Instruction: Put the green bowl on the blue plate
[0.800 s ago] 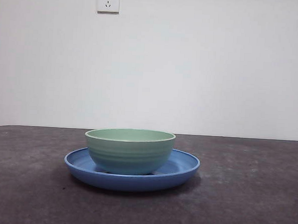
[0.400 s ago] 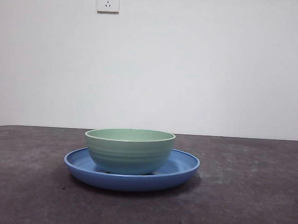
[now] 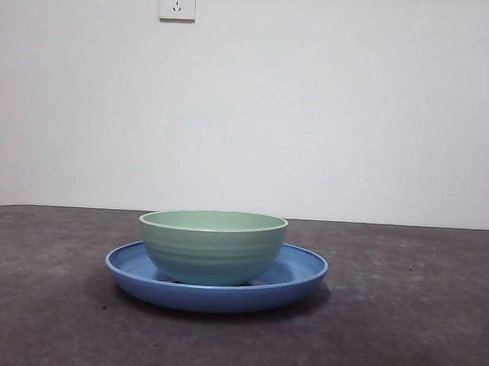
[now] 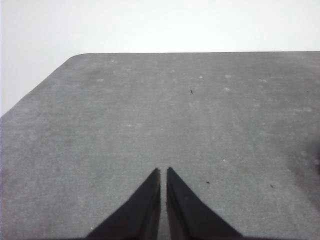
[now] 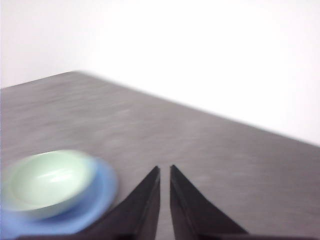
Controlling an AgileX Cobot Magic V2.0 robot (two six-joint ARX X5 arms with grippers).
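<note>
Front view: the green bowl stood upright inside the blue plate, its base resting on the plate's floor and the plate's rim showing on both sides of it. The plate lay flat on the dark grey table, roughly midway across it. Behind rose a white wall with a white socket near its top edge. No arm appeared in this view.

Left wrist view: the left gripper hung above bare tabletop — its two black jaws were drawn together, only a thin slit between their tips, with nothing between them. The table's rounded corner and the pale wall lay beyond.

Right wrist view, blurred: the right gripper likewise had its jaws nearly closed on nothing, a narrow gap parting the tips. The bowl sat in the plate off to one side of the jaws — near them but apart, with neither jaw touching the dishes. Grey table surface filled the rest of the view up to the wall.
</note>
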